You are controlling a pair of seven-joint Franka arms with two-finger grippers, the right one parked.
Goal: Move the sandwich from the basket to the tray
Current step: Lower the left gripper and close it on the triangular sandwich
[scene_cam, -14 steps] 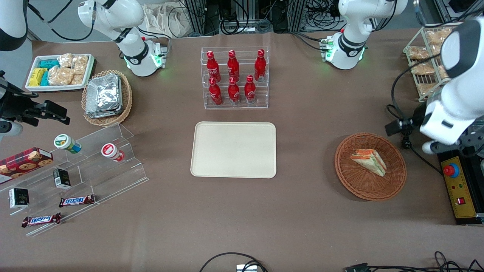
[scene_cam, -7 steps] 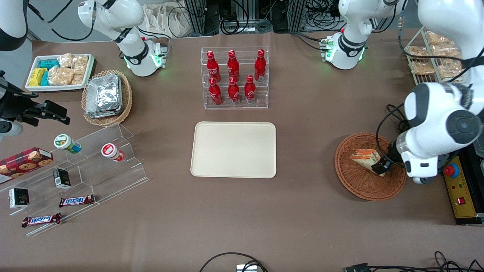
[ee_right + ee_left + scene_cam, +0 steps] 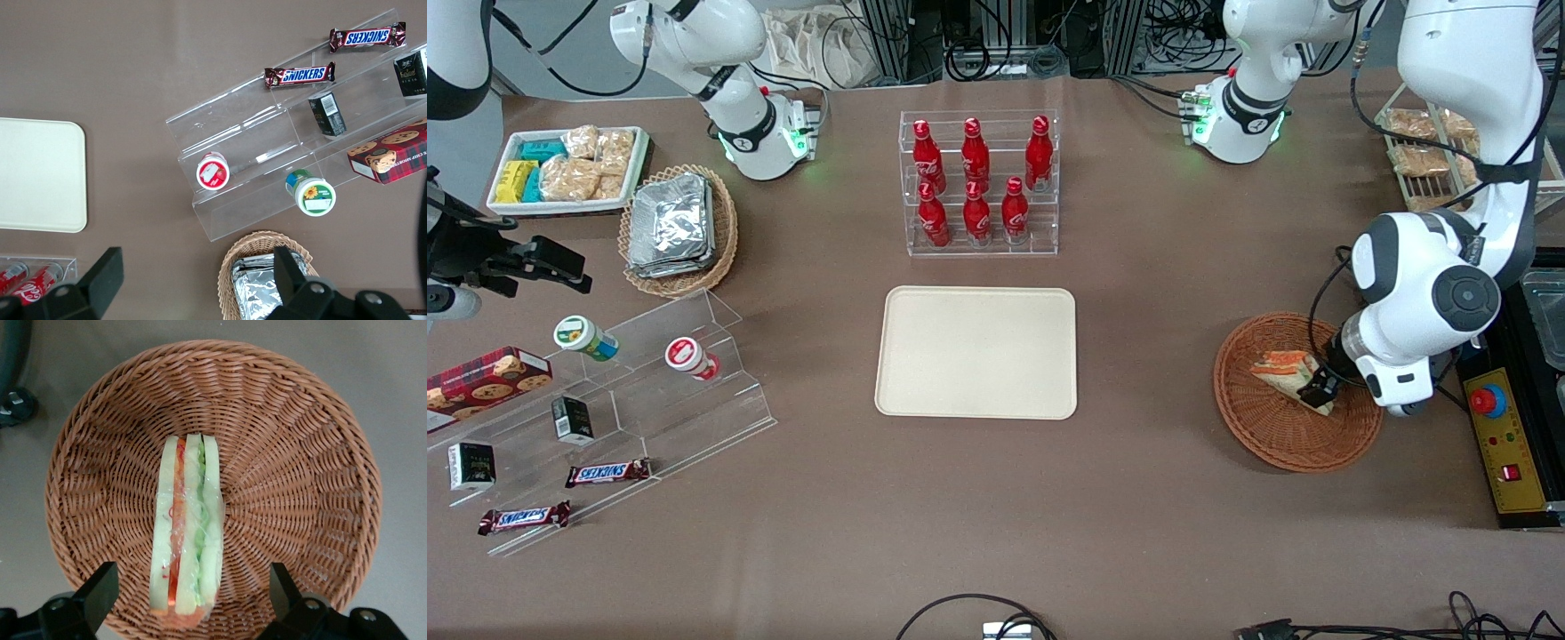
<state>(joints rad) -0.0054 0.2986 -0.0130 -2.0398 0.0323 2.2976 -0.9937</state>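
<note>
Tool open astride sandwich in basket, brown tablecloth, tray bare, cables beyond table edge

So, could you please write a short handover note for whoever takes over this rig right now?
Pincer: the left arm's, open, hanging just above the basket, one finger to each side of the sandwich, not touching it.
Sandwich: lies in the basket, cut side up, not yet gripped.
Basket: on the table toward the working arm's end.
Tray: on the table nearer the front camera than the rack of red bottles, with nothing on it.
Done: pincer lined up over the sandwich.
Left: lower, close on the sandwich, lift it, carry it to the tray, set it down, release.
</note>
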